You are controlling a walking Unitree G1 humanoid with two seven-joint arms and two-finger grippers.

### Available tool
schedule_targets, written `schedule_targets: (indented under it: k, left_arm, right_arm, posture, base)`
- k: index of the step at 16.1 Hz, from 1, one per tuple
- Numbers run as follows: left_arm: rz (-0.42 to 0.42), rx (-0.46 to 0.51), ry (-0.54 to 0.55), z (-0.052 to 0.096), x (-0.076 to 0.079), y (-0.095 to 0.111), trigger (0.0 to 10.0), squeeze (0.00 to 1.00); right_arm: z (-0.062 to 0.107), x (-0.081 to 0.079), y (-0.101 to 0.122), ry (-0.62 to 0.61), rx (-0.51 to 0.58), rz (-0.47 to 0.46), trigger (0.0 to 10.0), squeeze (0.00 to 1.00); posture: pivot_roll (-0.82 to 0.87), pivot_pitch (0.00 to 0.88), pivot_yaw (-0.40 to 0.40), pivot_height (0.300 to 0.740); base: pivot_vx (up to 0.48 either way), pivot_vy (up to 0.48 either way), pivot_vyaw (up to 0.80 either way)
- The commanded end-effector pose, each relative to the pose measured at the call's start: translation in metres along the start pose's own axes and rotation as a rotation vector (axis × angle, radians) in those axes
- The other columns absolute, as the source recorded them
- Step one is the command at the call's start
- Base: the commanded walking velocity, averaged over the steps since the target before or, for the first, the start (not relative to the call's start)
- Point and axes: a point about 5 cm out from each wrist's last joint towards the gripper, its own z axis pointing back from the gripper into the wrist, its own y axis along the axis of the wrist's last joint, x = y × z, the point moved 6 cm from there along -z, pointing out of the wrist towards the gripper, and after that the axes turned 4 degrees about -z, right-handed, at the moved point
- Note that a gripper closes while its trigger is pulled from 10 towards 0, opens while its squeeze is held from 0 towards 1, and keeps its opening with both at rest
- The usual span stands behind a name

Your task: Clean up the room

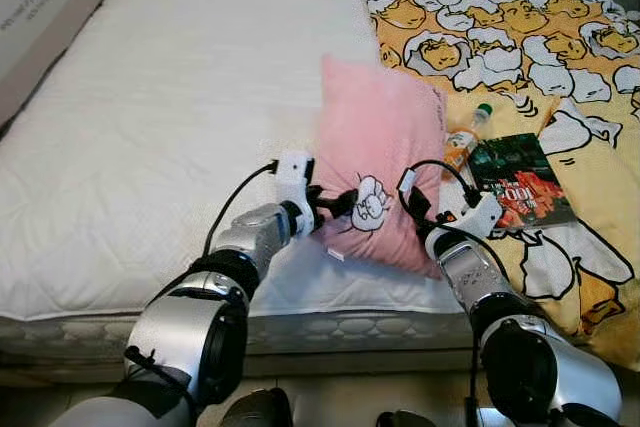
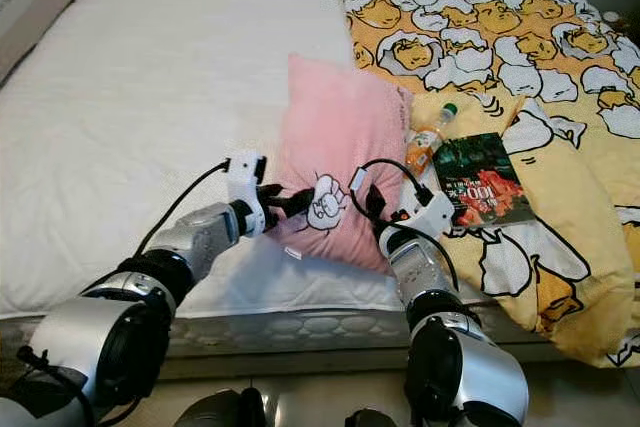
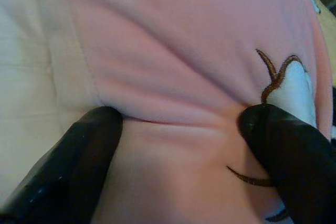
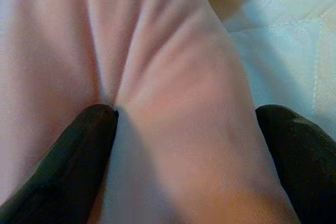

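I see my left gripper (image 1: 335, 205) and right gripper (image 1: 425, 209), fingers spread wide, both pinching the soft pink square pillow (image 1: 378, 147) on the white mattress (image 1: 170, 117).

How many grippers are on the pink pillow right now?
2. The left gripper pinches the pink pillow at its near-left edge by the embroidered sheep; the right gripper clamps a fold at its near-right edge, beside the bottle and book.
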Motion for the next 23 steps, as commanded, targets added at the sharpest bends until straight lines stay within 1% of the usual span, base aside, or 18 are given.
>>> schedule_targets:
  k: [1,2,3,4,5,6,7,9,10,12,13,14,16,17,19,20,22,23]
  left_arm:
    - [-0.003,-0.064,-0.038,-0.005,0.016,-0.021,0.0,0.00]
    - [0.042,-0.047,-0.052,-0.006,0.019,-0.021,0.0,0.00]
    - [0.122,-0.025,-0.054,-0.007,0.021,-0.018,0.0,0.00]
    - [0.223,0.005,-0.060,-0.008,0.023,-0.014,0.0,0.00]
    - [0.338,0.050,-0.045,-0.008,0.021,-0.010,0.0,0.00]
    - [0.416,0.084,-0.004,-0.007,0.015,-0.008,0.0,0.00]
    - [0.495,0.113,0.028,-0.006,0.010,-0.010,0.0,0.00]
    - [0.522,0.123,0.032,-0.005,0.008,-0.012,0.0,0.00]
    - [0.515,0.119,0.026,-0.005,0.010,-0.014,0.0,0.00]
    - [0.441,0.080,-0.009,-0.006,0.019,-0.025,0.0,0.00]
    - [0.385,0.051,-0.037,-0.006,0.024,-0.032,0.0,0.00]
    - [0.348,0.029,-0.053,-0.005,0.026,-0.037,0.0,0.00]
    - [0.302,0.005,-0.058,-0.001,0.022,-0.042,0.0,0.00]
    - [0.288,0.002,-0.049,0.001,0.018,-0.043,0.0,0.00]
    - [0.292,0.030,-0.007,0.005,0.007,-0.039,0.0,0.00]
    - [0.316,0.058,0.023,0.006,0.000,-0.034,0.0,0.00]
    - [0.316,0.076,0.043,0.006,-0.003,-0.030,0.0,0.00]
    - [0.270,0.067,0.086,0.006,-0.008,-0.031,0.0,0.00]
  right_arm:
    - [-0.002,-0.012,-0.018,0.043,-0.074,0.031,10.0,0.00]
    - [-0.002,-0.015,-0.021,0.057,-0.083,0.052,6.0,0.00]
    - [-0.003,-0.016,-0.022,0.057,-0.088,0.057,0.0,0.00]
    - [-0.003,-0.018,-0.022,0.063,-0.083,0.057,0.0,0.00]
    - [-0.003,-0.018,-0.023,0.054,-0.082,0.058,0.0,0.00]
    - [-0.003,-0.019,-0.022,0.059,-0.076,0.053,0.0,0.00]
    - [-0.002,-0.017,-0.021,0.063,-0.066,0.042,0.0,0.00]
    - [0.000,-0.015,-0.019,0.083,-0.053,0.038,0.0,0.00]
    - [0.000,-0.013,-0.020,0.079,-0.055,0.035,0.0,0.00]
    - [0.003,-0.006,-0.025,0.067,-0.065,0.027,0.0,0.00]
    - [0.005,-0.003,-0.025,0.065,-0.063,0.026,0.0,0.00]
    - [0.006,0.000,-0.022,0.063,-0.056,0.019,0.0,0.00]
    - [0.007,0.003,-0.016,0.066,-0.035,-0.004,0.0,0.00]
    - [0.008,0.006,-0.012,0.064,-0.020,-0.020,0.0,0.00]
    - [0.009,0.007,-0.008,0.066,-0.006,-0.025,0.0,0.00]
    - [0.009,0.007,-0.006,0.071,-0.003,-0.007,0.0,0.00]
    - [0.010,0.006,-0.006,0.077,-0.002,0.052,0.0,0.00]
    - [0.011,0.005,-0.006,0.087,-0.002,0.080,0.0,0.00]
  posture:
    - [-0.05,0.106,0.007,0.740]
    - [-0.05,0.105,0.008,0.740]
    - [-0.05,0.105,0.009,0.740]
    - [-0.05,0.105,0.009,0.740]
    - [-0.05,0.100,0.013,0.740]
    - [-0.05,0.100,0.013,0.740]
    - [-0.06,0.088,0.011,0.740]
    - [-0.06,0.088,0.011,0.740]
    - [-0.07,0.081,0.008,0.740]
    - [-0.07,0.080,0.006,0.740]
    - [-0.07,0.080,0.004,0.740]
    - [-0.08,0.083,0.005,0.740]
    - [-0.08,0.088,0.008,0.740]
    - [-0.07,0.092,0.009,0.740]
    - [-0.07,0.095,0.009,0.740]
    - [-0.07,0.099,0.006,0.740]
    - [-0.07,0.100,0.004,0.740]
    - [-0.07,0.100,0.004,0.740]
  base:
    - [0.000,0.000,0.00]
    - [0.000,0.000,0.00]
    - [0.000,0.000,0.00]
    - [0.000,0.000,0.00]
    - [0.000,0.000,0.00]
    - [0.000,0.000,0.00]
    - [0.000,0.000,0.00]
    - [0.000,0.000,0.00]
    - [0.000,0.000,0.00]
    - [0.000,0.000,0.00]
    - [0.000,0.000,0.00]
    - [0.000,0.000,0.00]
    - [0.000,0.000,0.00]
    - [0.000,0.000,0.00]
    - [0.000,0.000,0.00]
    - [0.000,0.000,0.00]
    - [0.000,0.000,0.00]
    - [0.000,0.000,0.00]
